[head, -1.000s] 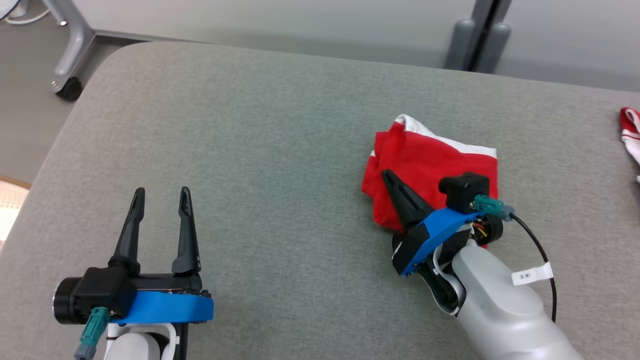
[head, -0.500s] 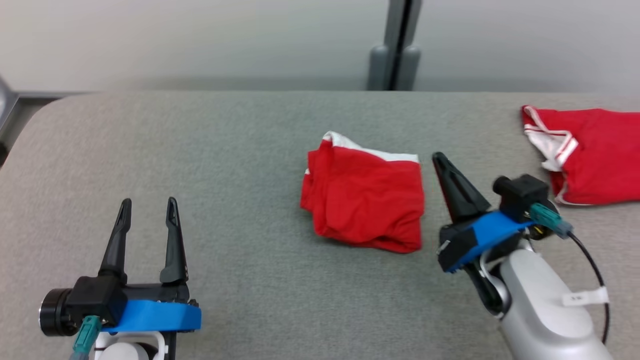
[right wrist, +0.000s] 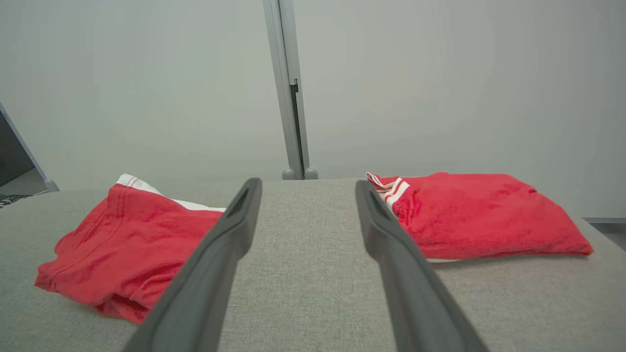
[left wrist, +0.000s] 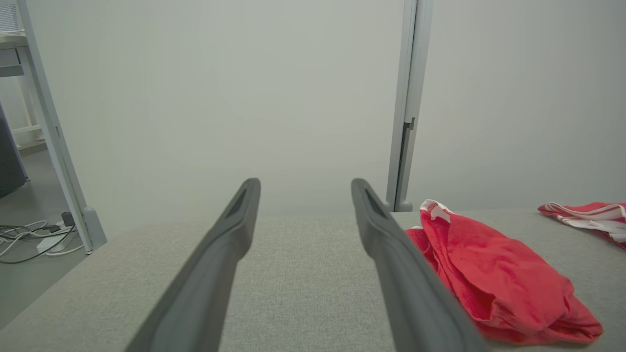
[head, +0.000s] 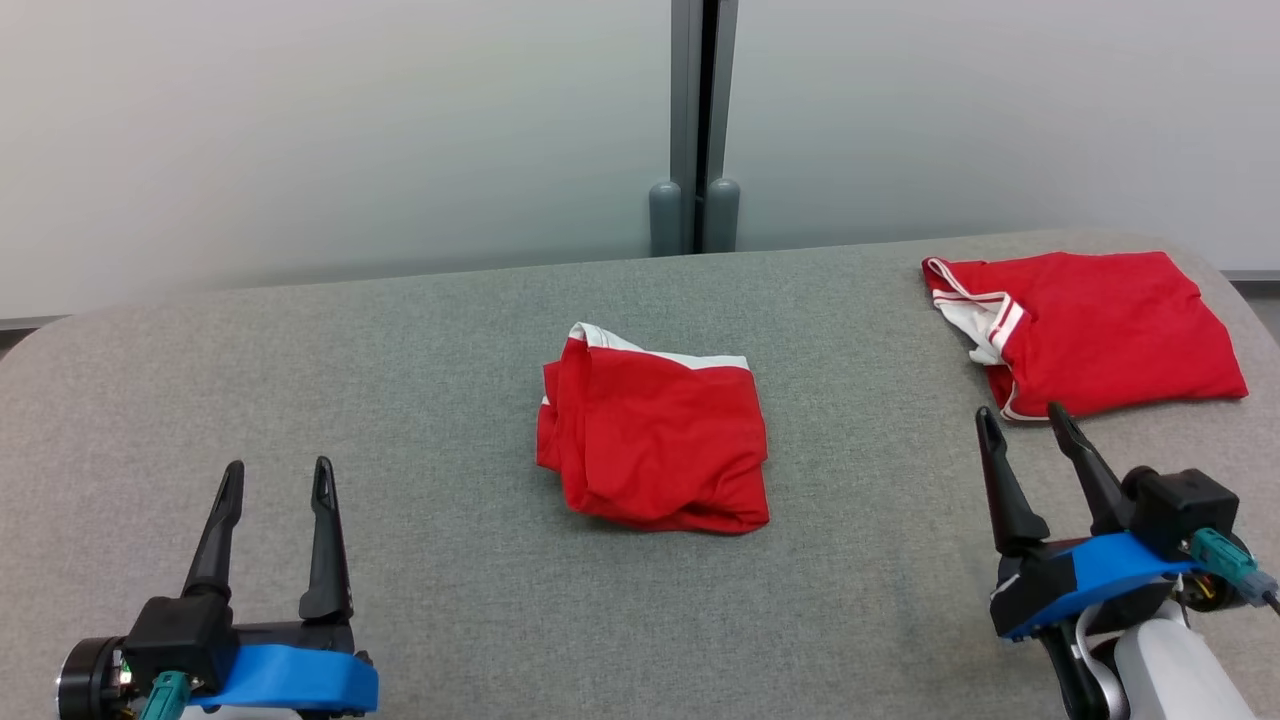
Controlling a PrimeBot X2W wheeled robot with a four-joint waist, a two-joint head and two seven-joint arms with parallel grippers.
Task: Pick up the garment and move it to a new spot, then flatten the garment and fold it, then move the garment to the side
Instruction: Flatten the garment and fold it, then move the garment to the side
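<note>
While held low over the grey bench (head: 400, 400), nearer the camera than the folded red garment (head: 655, 450) and off to its left: left pincer (head: 278, 465), fingers parted wide, gripping nothing, tips aimed toward the far wall. Black fingers, blue bracket (head: 290, 675) at the wrist, teal plug (head: 165, 690) on the black housing beside it.

Right pincer (head: 1020, 412) likewise spread wide and empty. Placed to the right of the garment and nearer the camera, well apart from it, fingers leaning a little leftward of straight ahead. Pale forearm (head: 1170, 670) below it.

Garment itself at mid-bench, touched by neither pincer. Folded into a rough square, white band along its far edge, layers bunched and rumpled along its left and near sides.

Beyond the garment and to its right, by the bench's rounded far corner: a second red garment (head: 1100, 330), lying flat, white striped trim at its left end. Just past the right pincer's tips, apart from them.

Straight behind the garment, past the bench edge: a grey upright post (head: 695, 120) between pale frosted panels (head: 300, 130), two rounded feet at its base.

Far to the garment's left, down on the floor in the left wrist view: a tangle of cables (left wrist: 29, 239) beside a slanted metal leg (left wrist: 54, 146).
</note>
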